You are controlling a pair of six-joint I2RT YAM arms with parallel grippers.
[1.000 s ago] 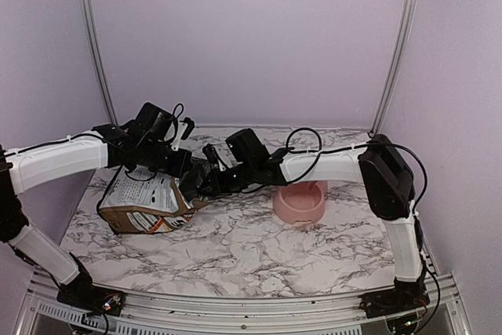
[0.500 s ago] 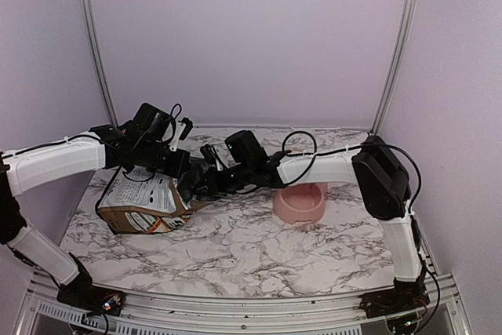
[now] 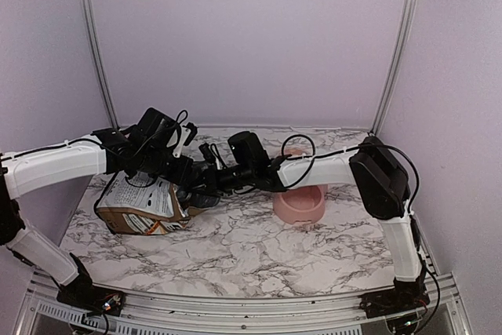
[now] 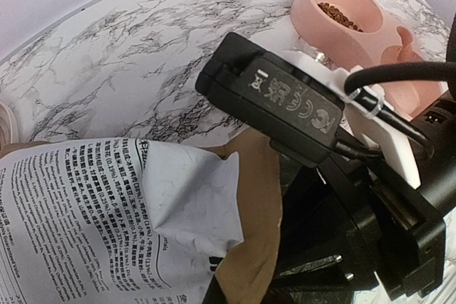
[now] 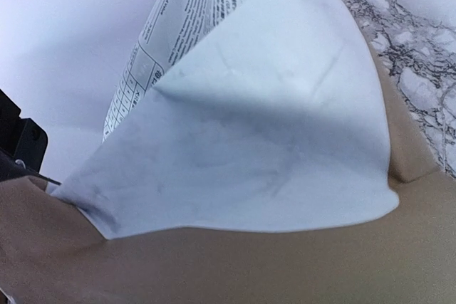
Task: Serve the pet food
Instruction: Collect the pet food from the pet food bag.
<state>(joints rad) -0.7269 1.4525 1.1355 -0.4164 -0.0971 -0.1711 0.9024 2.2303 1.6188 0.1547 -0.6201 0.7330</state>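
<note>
Left gripper (image 3: 179, 172) is fully closed on the top edge of the bag (image 3: 137, 205). From above it looks pinched on the paper. In your left wrist view, the bag's white flap (image 4: 189, 190) and a brown fold run right up under the lens.

Right gripper (image 3: 205, 186) is at the bag's mouth, just right of the left one, and the two wrists are crowded together. You can't tell how far it's open. The top view has it buried between both wrists, and the right wrist view shows only flap and brown paper, with no fingers in sight. Can't say whether it has hold of the bag.

The bag lies on the left of the table (image 3: 259, 249), mouth end raised and pointing right toward the bowl (image 3: 302, 203). The side with small black print on white faces up. You can't see inside the bag.

Kibble (image 4: 340, 13): your left wrist view shows a patch of it in one well of the pink bowl. The bowl sits right of both grippers, apart from the bag and partly under the right forearm.
</note>
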